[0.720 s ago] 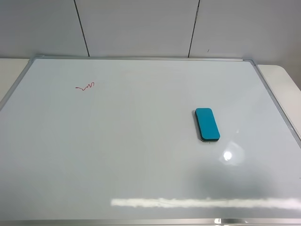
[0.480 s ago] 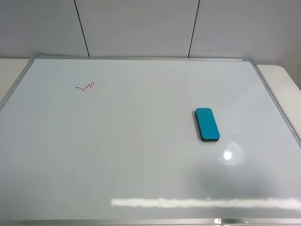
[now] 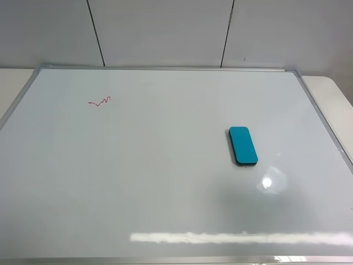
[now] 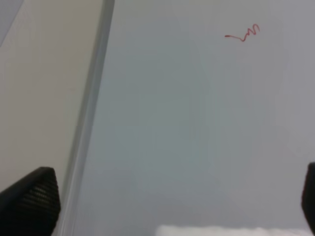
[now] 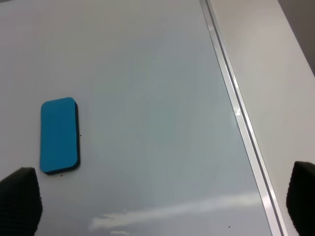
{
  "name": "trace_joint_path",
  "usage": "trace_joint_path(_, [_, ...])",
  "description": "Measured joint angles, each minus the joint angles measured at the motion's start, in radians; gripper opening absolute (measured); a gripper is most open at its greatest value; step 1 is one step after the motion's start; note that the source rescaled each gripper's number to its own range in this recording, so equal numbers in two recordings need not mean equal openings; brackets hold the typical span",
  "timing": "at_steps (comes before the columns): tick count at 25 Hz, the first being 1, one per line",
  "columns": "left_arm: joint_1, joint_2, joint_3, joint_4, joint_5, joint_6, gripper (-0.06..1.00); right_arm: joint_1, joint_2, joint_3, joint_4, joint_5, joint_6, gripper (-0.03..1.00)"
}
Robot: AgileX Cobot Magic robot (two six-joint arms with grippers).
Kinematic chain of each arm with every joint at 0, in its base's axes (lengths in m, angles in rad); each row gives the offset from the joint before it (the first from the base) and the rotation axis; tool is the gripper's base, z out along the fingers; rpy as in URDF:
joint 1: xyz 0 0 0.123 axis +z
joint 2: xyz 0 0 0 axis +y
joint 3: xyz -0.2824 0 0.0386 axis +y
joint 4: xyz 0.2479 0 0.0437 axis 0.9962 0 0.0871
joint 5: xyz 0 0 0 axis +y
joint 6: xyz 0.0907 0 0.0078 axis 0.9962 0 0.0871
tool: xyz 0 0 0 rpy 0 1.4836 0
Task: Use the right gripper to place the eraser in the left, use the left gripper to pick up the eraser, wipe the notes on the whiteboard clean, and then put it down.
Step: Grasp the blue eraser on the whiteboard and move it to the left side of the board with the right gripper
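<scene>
Our teal eraser (image 3: 243, 146) lies right of centre on the whiteboard (image 3: 165, 193); right gripper (image 5: 161, 204) and left gripper (image 4: 170, 199) both gape empty (only tips show). If we pinch off-centre, it may skid on the gloss.

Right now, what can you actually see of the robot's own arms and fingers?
Very little. Only the tips of the left fingers and right fingers show: black, blunt and rounded, and one left tip has a fine dotted texture. No arms, cables or markings are in view from any camera.
</scene>
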Motion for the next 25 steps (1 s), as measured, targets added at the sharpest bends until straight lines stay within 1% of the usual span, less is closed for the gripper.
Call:
trace_joint_path(5, [0.000,0.000,0.000,0.000,0.000,0.000,1.00,0.000,0.208,-0.105,0.011,-0.012,-0.017,1.00])
trace_joint_path(7, [0.000,0.000,0.000,0.000,0.000,0.000,1.00,0.000,0.282,-0.144,0.039,-0.019,-0.040,1.00])
trace_joint_path(11, [0.000,0.000,0.000,0.000,0.000,0.000,1.00,0.000,0.428,-0.191,0.133,-0.044,-0.108,0.99])
trace_joint_path(18, [0.000,0.000,0.000,0.000,0.000,0.000,1.00,0.000,0.641,-0.197,0.287,-0.106,-0.238,0.98])
trace_joint_path(21, [0.000,0.000,0.000,0.000,0.000,0.000,1.00,0.000,0.707,-0.197,0.317,-0.108,-0.270,0.94])
trace_joint_path(25, [0.000,0.000,0.000,0.000,0.000,0.000,1.00,0.008,0.778,-0.197,0.319,-0.134,-0.280,0.91])
